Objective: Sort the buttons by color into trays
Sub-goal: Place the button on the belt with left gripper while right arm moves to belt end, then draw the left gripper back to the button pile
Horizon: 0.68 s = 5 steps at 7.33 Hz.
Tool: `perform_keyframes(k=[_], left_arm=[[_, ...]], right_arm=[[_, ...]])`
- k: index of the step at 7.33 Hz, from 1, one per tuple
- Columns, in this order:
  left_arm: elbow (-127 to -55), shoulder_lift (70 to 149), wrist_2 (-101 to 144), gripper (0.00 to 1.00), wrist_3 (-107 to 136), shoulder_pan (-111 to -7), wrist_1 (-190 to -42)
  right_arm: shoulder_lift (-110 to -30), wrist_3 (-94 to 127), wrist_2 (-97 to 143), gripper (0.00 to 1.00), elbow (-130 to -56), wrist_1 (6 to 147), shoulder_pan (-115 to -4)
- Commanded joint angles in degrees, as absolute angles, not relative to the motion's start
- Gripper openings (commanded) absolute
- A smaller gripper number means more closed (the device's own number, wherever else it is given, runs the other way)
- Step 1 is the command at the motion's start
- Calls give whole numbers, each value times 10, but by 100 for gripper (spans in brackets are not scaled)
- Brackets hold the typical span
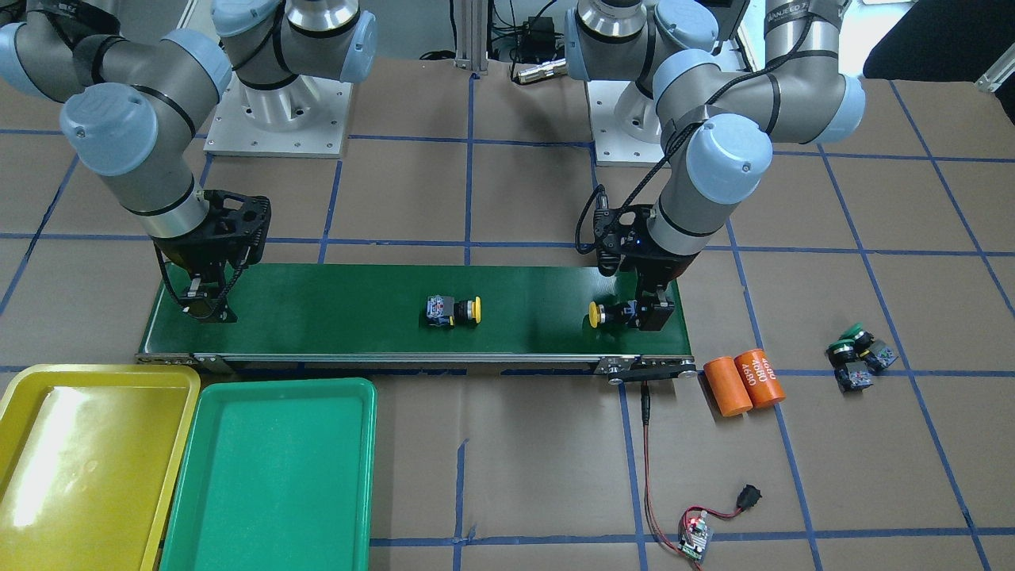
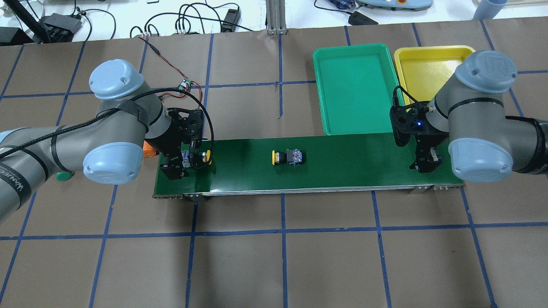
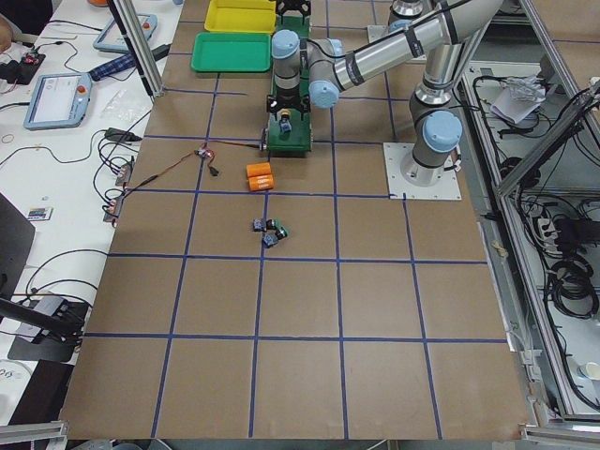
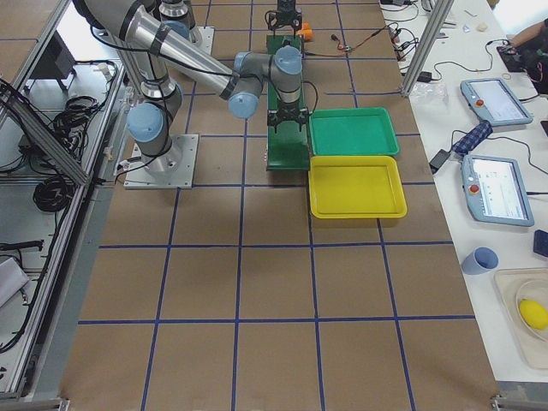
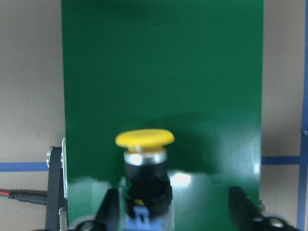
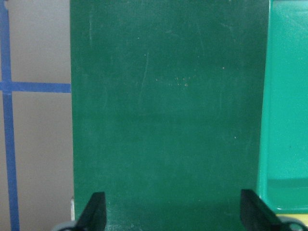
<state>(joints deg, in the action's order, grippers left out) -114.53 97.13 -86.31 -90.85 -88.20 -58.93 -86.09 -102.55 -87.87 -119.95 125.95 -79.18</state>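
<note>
Belt: long, dark green, across the middle of the front view. Yellow tray in the lower left corner, green tray just beside it. Both are bare.

Left gripper: at the belt's right end in the front view, jaws wide apart, gripping nothing. A yellow button lies on the belt between the fingers with its cap pointing away from the wrist. In the wrist view it sits off-centre, just beside the finger at frame left, and the other finger is well apart from it.

Right gripper: at the belt's left end in the front view, nearest the trays. Jaws open over bare belt, nothing held.

Second yellow button: mid-belt, on its side. Green buttons: off the belt, clustered on the table at the right.

Judgement: this is the feeding stage, and nothing is sorted yet.
- Whether the left arm lifts away or grips, it should first centre on the barrel. Otherwise the near finger may drag or roll the button.
- The right gripper should take each arriving button across its black barrel, not its cap.
- Yellows go over the green tray to the far tray.
</note>
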Motion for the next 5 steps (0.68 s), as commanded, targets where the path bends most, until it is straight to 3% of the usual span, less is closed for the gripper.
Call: perform_keyframes(k=[1, 2, 5], left_arm=[[-1112, 967, -866, 100, -922, -848, -594], [-1107, 976, -864, 100, -930, -781, -592], [-1072, 1024, -864, 100, -882, -647, -588]], right_arm=[[-859, -1027, -882, 89, -1199, 1259, -792], [-859, -1025, -884, 100, -1199, 1259, -792], [-859, -1025, -885, 100, -1198, 1259, -792]])
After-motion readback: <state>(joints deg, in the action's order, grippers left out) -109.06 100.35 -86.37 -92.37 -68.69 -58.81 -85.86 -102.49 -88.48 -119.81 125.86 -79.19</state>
